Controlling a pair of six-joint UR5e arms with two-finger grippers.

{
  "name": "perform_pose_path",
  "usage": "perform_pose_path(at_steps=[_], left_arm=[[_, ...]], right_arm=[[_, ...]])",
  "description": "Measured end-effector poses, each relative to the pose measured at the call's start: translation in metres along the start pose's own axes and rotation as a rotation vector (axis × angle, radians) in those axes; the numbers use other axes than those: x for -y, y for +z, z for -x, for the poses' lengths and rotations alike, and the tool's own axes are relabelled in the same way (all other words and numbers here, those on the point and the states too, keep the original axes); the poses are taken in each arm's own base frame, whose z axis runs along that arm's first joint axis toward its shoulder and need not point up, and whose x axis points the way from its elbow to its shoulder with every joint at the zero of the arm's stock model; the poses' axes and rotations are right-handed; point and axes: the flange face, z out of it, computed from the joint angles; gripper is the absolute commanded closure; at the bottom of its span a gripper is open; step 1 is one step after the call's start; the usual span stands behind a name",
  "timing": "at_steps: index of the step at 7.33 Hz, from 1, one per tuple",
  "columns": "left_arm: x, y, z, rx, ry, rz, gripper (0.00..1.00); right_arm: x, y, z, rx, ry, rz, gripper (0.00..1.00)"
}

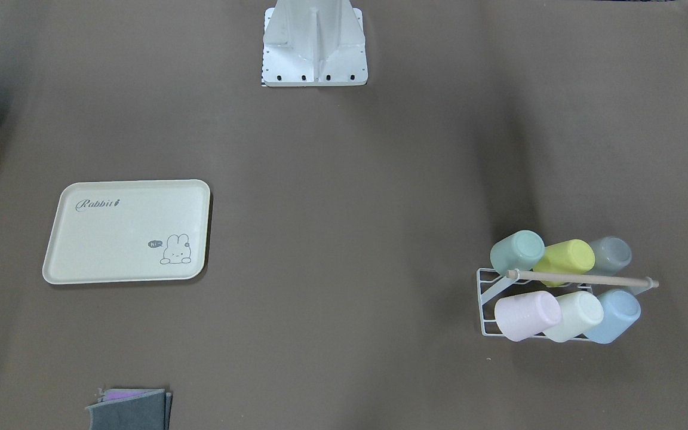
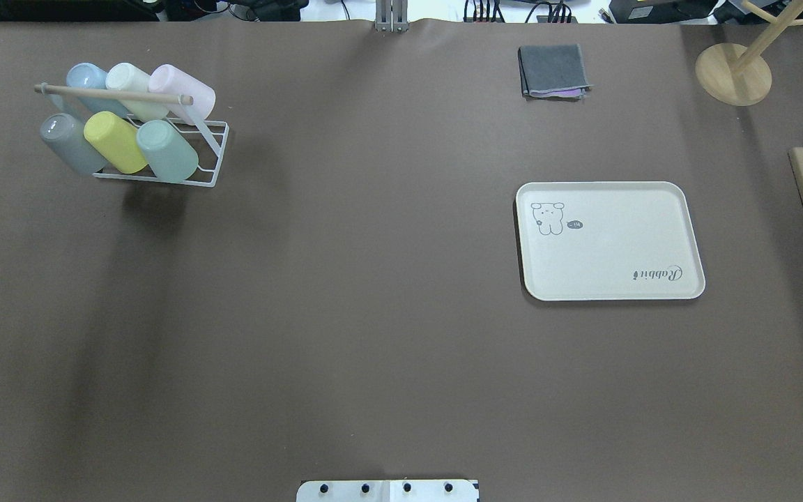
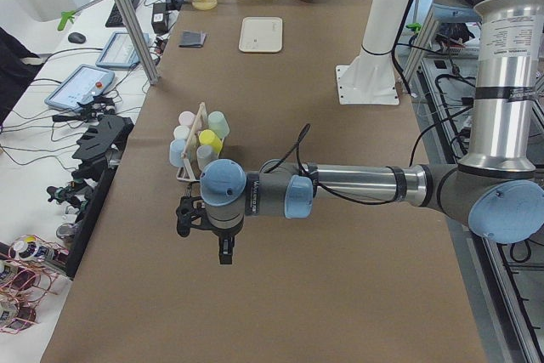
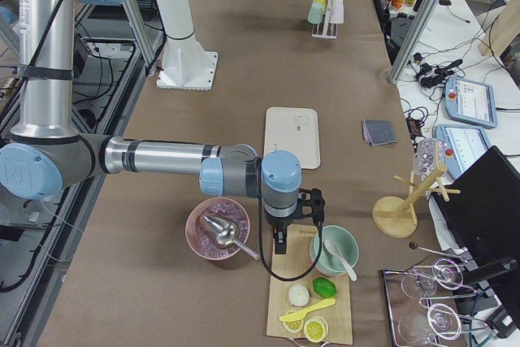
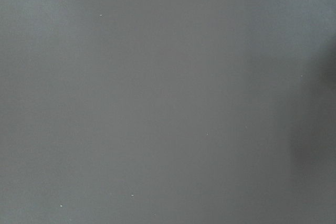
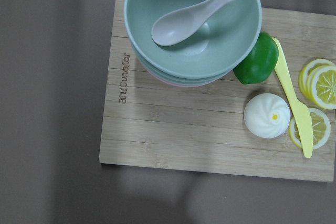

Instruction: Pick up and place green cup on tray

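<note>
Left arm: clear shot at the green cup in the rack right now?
Likely yes. The green cup is the end cup in the rack's robot-side row, its outer side open; bare table lies between it and the left gripper. The yellow-green cup crowds one side.

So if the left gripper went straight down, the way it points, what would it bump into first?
Probably just the bare brown table. The left gripper points straight down, and its wrist camera shows nothing but tabletop below.
</note>
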Motion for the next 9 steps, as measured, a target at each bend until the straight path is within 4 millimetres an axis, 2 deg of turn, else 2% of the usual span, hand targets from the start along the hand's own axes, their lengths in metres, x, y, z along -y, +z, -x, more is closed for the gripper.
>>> perform_pose_path(at_steps=[2,3,4,6,7,8,9], left_arm=[[0.002,-0.007,-0.01,-0.001,-0.002,-0.011,0.02],[0.005,-0.011,-0.027,-0.003,-0.031,-0.014,0.02],[0.007,-0.013,-0.057,-0.008,-0.063,-0.015,0.02],[0.003,-0.014,-0.13,-0.018,-0.131,-0.015,0.02],[-0.004,-0.017,-0.17,-0.023,-0.162,-0.02,0.02],[-0.012,-0.019,-0.209,-0.035,-0.176,-0.022,0.02],[-0.023,-0.021,-0.243,-0.043,-0.162,-0.024,0.02]], right_arm=[[-0.002,0.001,0.001,0.012,-0.009,-0.011,0.0],[-0.002,0.001,0.001,0.019,-0.014,-0.019,0.0],[-0.003,0.001,0.001,0.022,-0.016,-0.021,0.01],[0.003,0.0,0.006,0.025,-0.008,-0.026,0.01],[0.007,0.0,0.017,0.035,0.034,-0.026,0.01],[0.013,-0.001,0.036,0.048,0.07,-0.023,0.01],[0.025,0.0,0.065,0.062,0.098,-0.018,0.01]])
